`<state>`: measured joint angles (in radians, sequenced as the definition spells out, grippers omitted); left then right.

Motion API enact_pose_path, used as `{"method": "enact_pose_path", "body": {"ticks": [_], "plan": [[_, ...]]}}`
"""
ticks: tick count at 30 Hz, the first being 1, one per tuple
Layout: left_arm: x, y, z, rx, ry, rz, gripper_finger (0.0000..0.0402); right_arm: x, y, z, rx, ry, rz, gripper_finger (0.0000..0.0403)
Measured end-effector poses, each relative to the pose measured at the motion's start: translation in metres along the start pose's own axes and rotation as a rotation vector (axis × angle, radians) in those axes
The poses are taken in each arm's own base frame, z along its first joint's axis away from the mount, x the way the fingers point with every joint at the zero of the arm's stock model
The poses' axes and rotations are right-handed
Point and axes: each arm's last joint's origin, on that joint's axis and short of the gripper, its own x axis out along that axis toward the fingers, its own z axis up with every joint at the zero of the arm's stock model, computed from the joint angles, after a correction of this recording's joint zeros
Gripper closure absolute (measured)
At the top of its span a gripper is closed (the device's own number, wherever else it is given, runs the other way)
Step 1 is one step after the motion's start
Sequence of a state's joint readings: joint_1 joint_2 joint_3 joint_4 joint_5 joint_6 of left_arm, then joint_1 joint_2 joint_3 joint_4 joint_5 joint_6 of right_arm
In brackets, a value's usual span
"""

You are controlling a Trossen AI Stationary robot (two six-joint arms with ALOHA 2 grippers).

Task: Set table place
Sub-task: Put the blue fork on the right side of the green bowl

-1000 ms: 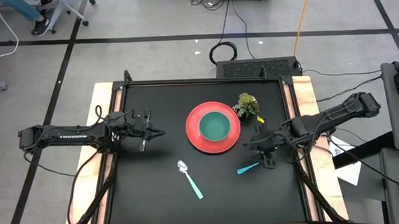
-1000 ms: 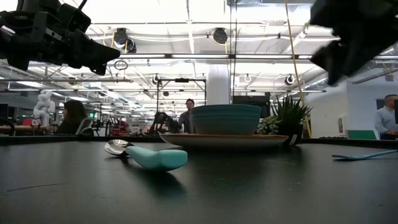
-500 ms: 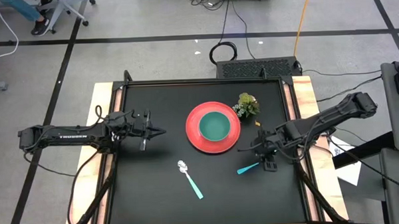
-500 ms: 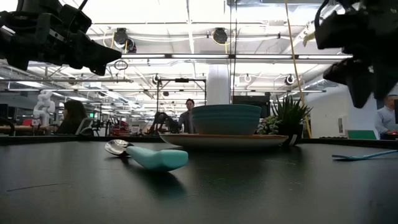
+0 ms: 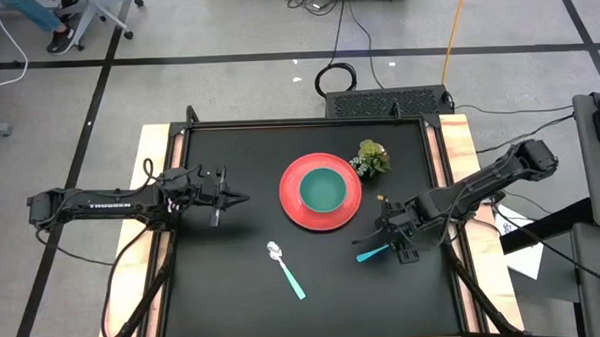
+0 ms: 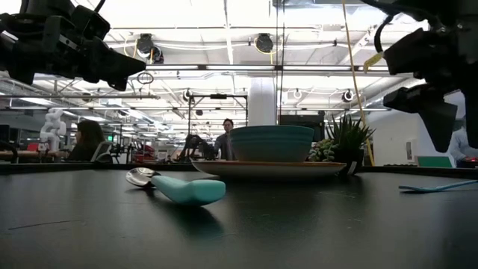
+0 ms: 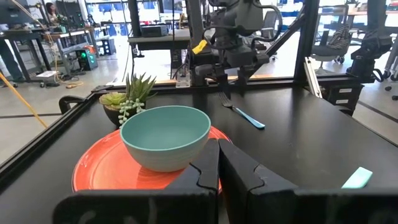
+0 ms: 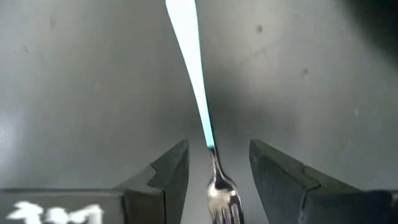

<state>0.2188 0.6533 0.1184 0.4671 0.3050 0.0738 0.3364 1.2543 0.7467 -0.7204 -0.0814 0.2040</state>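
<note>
The red plate [image 5: 293, 211] lies flat on the black table [image 5: 224, 281] with a teal bowl [image 5: 323, 190] standing in it. A teal-handled fork [image 5: 374, 253] lies flat to the plate's right. My right gripper [image 5: 387, 237] hangs just above the fork, pointing steeply down and open. In the right wrist view its fingers [image 8: 171, 171] stand either side of the fork's neck [image 8: 211, 155] without touching it. A teal-handled spoon [image 5: 284, 268] lies nearer the front. My left gripper [image 5: 239, 200] hovers shut and level, left of the plate.
A small potted plant [image 5: 372, 158] stands on the table behind and to the right of the plate. Bare black tabletop stretches along the front and the left. Pale wooden strips [image 5: 459, 143] edge the two short sides. People are in the room beyond.
My right gripper has come down toward the fork and a little toward the table's near edge, tipping more steeply downward; its fingers have kept the same gap. The fork, spoon, plate and bowl lie where they were.
</note>
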Motion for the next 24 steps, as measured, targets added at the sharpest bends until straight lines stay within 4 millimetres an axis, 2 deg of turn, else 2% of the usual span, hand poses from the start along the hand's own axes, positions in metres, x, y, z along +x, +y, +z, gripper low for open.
{"method": "enact_pose_path", "body": {"ticks": [10, 24], "plan": [[0.000, 0.000, 0.000, -0.001, 0.000, 0.000, 0.0387, 0.016, 0.007, 0.001, -0.059, 0.068, -0.004, 0.0243], [0.000, 0.000, 0.000, 0.000, 0.000, 0.000, 0.0387, 0.038, 0.006, 0.004, -0.094, 0.142, -0.016, 0.0243]]}}
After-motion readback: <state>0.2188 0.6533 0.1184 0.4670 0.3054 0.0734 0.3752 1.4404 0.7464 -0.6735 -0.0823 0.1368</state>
